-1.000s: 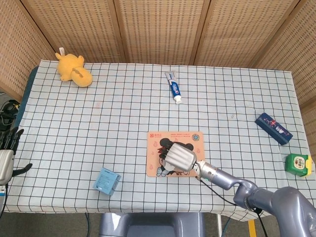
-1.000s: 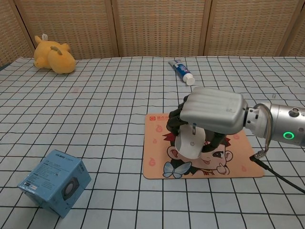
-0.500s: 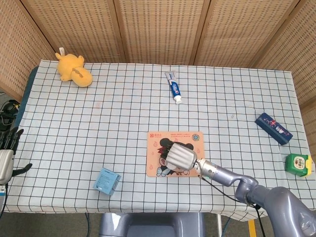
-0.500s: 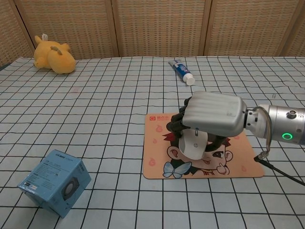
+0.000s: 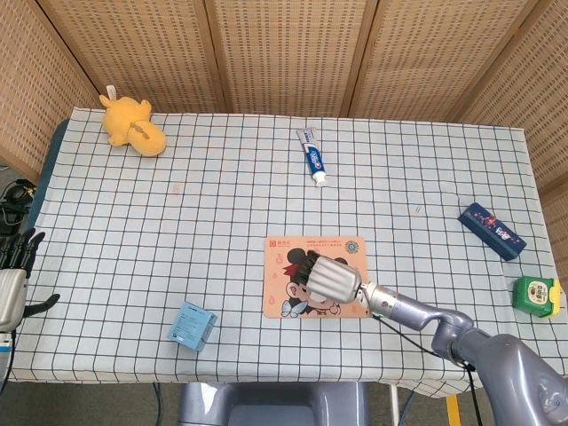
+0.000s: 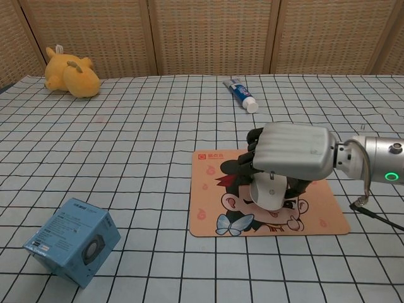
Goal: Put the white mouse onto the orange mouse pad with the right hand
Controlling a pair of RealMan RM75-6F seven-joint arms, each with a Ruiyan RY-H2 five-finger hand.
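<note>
The orange mouse pad (image 5: 286, 249) (image 6: 207, 216), printed with a cartoon figure, lies at the table's near middle. My right hand (image 5: 334, 279) (image 6: 294, 154) hovers low over the pad's middle, palm down, its dark fingers curled around the white mouse (image 6: 269, 192). The mouse's lower end appears to touch the pad in the chest view. In the head view the hand hides the mouse. My left hand (image 5: 12, 282) hangs off the table's left edge with its fingers apart and nothing in it.
A yellow plush toy (image 5: 133, 124) (image 6: 71, 71) lies at the far left corner. A toothpaste tube (image 5: 312, 158) (image 6: 242, 95) is at the far middle. A light blue box (image 5: 193, 325) (image 6: 72, 241) stands near left. A dark blue box (image 5: 491, 231) and a green can (image 5: 536, 295) sit at the right edge.
My right hand has carried the white mouse rightward across the pad and brought it lower. The left hand has not moved.
</note>
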